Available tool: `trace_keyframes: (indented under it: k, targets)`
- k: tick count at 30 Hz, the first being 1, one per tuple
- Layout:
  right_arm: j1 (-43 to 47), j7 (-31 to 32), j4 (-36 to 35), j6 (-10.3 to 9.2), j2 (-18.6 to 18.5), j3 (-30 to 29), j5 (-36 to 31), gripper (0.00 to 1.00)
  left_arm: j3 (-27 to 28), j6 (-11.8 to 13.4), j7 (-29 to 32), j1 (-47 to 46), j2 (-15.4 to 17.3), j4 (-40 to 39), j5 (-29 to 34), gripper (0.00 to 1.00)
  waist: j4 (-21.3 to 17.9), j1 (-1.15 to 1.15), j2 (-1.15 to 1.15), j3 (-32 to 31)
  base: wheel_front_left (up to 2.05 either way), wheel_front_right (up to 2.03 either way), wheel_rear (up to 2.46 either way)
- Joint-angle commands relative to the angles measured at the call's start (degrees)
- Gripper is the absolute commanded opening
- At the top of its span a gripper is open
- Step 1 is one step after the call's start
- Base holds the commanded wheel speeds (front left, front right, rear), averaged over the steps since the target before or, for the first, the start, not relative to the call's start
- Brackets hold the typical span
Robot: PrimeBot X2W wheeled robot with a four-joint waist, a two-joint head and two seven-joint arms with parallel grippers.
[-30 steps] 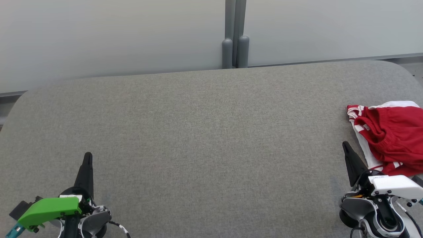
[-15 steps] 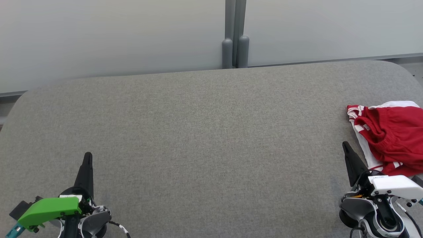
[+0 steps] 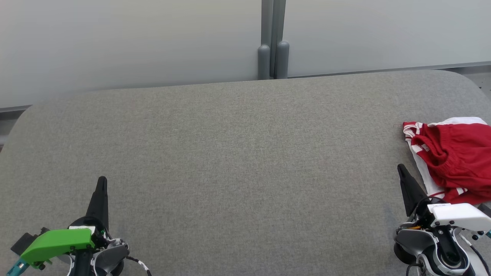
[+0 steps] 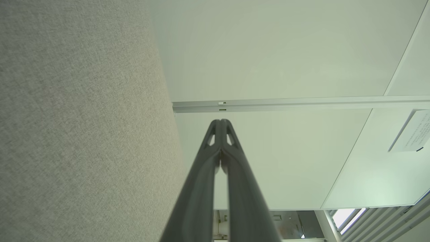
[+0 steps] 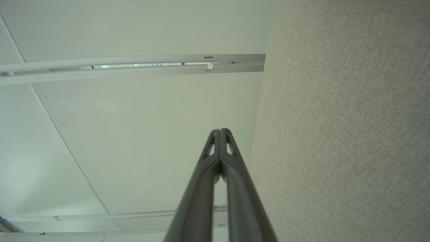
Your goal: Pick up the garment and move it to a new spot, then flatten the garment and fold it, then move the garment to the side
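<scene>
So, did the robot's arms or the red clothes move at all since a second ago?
No, nothing visibly changed. The left gripper and the right gripper are shut and empty, in the same spots as before. The red and white garment lies in the same heap at the right edge of the grey table, untouched.

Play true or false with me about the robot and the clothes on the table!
1. The garment lies at the right end of the grey table. True.
2. The left gripper is holding the garment. False: it is shut on nothing, at the lower left, far from it.
3. The right gripper has its fingers pressed together. True.
4. The garment is blue and yellow. False: it is red and white.
</scene>
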Motion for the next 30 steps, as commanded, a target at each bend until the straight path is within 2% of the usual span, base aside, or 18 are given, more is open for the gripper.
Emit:
trace_keyframes:
  k: [1,30]
  targets:
    - [-0.64,0.29,0.11,0.04,-0.03,-0.13,-0.26,0.00,0.26,-0.35,0.18,-0.89,-0.02,0.02,0.12,0.00,0.00,0.00,0.61,0.00,0.00,0.00,0.00]
    - [-0.66,0.45,0.12,0.04,0.09,-0.33,-0.51,0.00,0.31,-0.35,0.15,-0.89,-0.07,0.03,0.19,0.00,0.00,0.00,0.61,0.00,0.00,0.00,0.00]
